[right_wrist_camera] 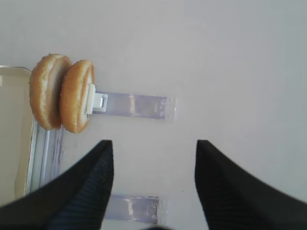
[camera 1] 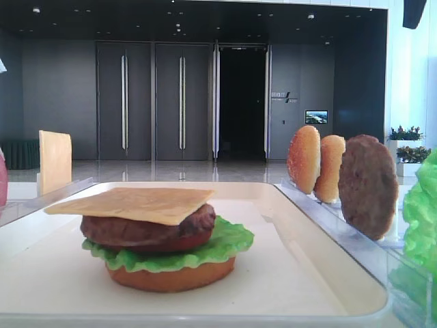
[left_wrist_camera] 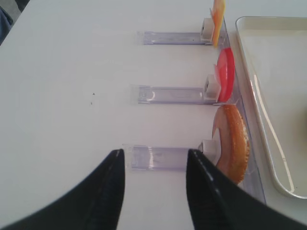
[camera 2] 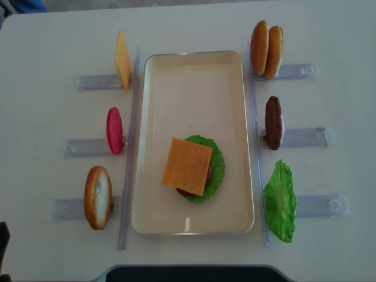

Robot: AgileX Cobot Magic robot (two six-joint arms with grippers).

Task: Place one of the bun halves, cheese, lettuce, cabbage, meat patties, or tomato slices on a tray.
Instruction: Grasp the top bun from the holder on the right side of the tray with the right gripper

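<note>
On the cream tray point(camera 2: 194, 88) stands a stack: bottom bun point(camera 1: 171, 277), lettuce point(camera 1: 232, 242), tomato slice point(camera 1: 184, 244), meat patty point(camera 1: 136, 231), with cheese point(camera 2: 187, 166) on top. Two bun halves point(camera 2: 265, 50) stand on edge in the far right rack. Left of the tray stand a cheese slice point(camera 2: 122, 61), a tomato slice point(camera 2: 114, 130) and a bun half point(camera 2: 97, 197). My right gripper point(right_wrist_camera: 153, 142) is open and empty over bare table, short of the two bun halves point(right_wrist_camera: 62, 93). My left gripper point(left_wrist_camera: 154, 151) is open and empty, left of the bun half point(left_wrist_camera: 232, 143). No cabbage shows.
Clear plastic racks point(camera 2: 294, 138) flank the tray. On the right side a patty point(camera 2: 273, 123) and a lettuce leaf point(camera 2: 280, 201) stand in theirs. The table's near edge lies just below the tray in the overhead view.
</note>
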